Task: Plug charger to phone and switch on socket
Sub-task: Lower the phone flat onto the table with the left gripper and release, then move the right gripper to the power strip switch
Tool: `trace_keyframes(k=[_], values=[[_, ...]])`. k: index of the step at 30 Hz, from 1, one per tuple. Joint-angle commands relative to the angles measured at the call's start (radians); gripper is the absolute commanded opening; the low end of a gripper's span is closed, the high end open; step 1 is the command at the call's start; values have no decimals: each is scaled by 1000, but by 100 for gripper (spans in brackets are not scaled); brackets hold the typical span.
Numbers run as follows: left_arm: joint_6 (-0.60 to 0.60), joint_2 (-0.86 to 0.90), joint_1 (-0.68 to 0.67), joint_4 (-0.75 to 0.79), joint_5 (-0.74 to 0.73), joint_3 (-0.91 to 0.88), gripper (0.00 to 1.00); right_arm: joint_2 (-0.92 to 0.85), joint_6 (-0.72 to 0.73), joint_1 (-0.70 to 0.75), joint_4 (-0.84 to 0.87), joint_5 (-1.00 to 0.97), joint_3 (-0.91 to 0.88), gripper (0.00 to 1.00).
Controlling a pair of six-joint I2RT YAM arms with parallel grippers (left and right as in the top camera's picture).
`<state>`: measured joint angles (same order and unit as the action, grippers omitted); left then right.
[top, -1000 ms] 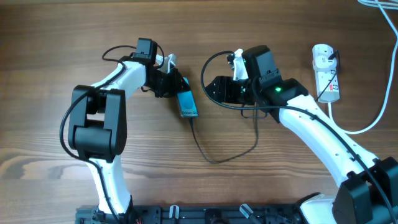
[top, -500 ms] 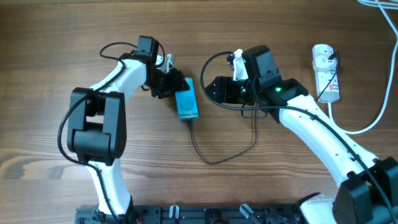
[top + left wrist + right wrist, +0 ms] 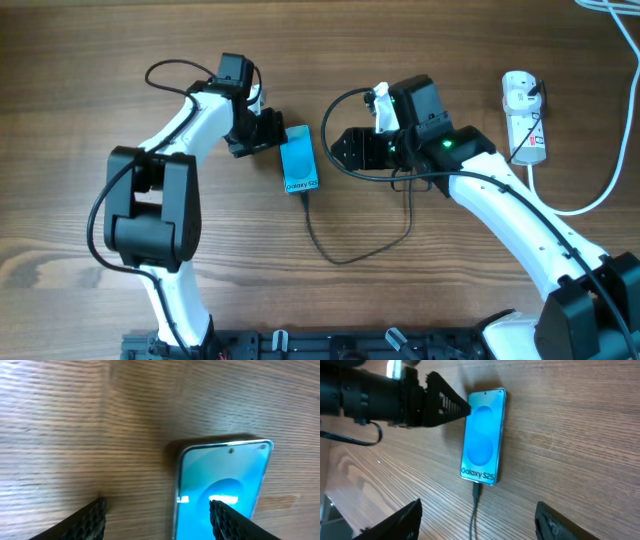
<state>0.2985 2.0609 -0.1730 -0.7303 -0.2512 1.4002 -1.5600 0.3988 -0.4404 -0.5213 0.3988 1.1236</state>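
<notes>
The phone (image 3: 300,165) lies flat on the wooden table with its light-blue screen up. It also shows in the right wrist view (image 3: 482,435) and the left wrist view (image 3: 225,485). The thin black charger cable (image 3: 345,258) is plugged into the phone's near end (image 3: 476,491) and loops toward the right arm. My left gripper (image 3: 266,131) is open and empty, just left of the phone's far end (image 3: 160,520). My right gripper (image 3: 340,148) is open and empty, right of the phone (image 3: 480,525). The white socket (image 3: 525,120) lies at the far right.
The socket's thick white cord (image 3: 590,205) curves along the right edge of the table. The right arm's own black cable (image 3: 340,100) arcs over its wrist. The left gripper's black fingers (image 3: 445,405) show in the right wrist view beside the phone.
The left gripper let go of the phone, which went from tilted on edge to flat on the table. The left gripper then drew back to the left. The right arm has not moved.
</notes>
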Motion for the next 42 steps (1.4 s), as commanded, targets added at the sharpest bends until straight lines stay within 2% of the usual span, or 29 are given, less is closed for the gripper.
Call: trace_keyframes(k=[1, 3, 5, 6, 8, 11, 12, 15, 16, 17, 19, 24, 29, 33, 42], values=[[9, -100, 6, -23, 71, -39, 72, 12, -40, 3, -25, -45, 13, 74], [9, -209, 6, -31, 70, -39, 72, 12, -40, 3, -29, -45, 13, 74], [8, -324, 6, -43, 71, -39, 73, 12, -40, 2, -41, -43, 15, 81], [8, -386, 6, -49, 70, -39, 74, 12, -52, 3, -63, -40, 21, 81], [9, -505, 6, -62, 70, -39, 78, 19, -84, 3, -104, -45, 37, 76], [3, -627, 6, -80, 70, -39, 79, 42, -85, 20, -140, -45, 74, 65], [-3, -670, 6, -85, 70, -39, 79, 58, -85, 41, -154, -45, 96, 59], [-3, -760, 6, -98, 71, -39, 94, 85, -80, 130, -236, -44, 170, 37], [-2, -771, 6, -98, 71, -39, 96, 85, -80, 156, -268, -44, 192, 31], [-2, -782, 6, -98, 71, -39, 100, 85, -82, 200, -313, -45, 224, 18], [-2, -785, 6, -98, 70, -39, 100, 86, -84, 299, -352, -44, 253, 4], [-2, -782, 6, -98, 71, -39, 100, 85, -95, 524, -330, -45, 253, 4], [-2, -782, 6, -98, 70, -39, 100, 80, -108, 695, -282, -108, 253, 4], [-2, -782, 6, -98, 70, -39, 100, 55, -113, 812, -216, -74, 252, 4], [-2, -782, 6, -98, 70, -39, 100, -143, -137, 933, -137, -47, 252, 4]])
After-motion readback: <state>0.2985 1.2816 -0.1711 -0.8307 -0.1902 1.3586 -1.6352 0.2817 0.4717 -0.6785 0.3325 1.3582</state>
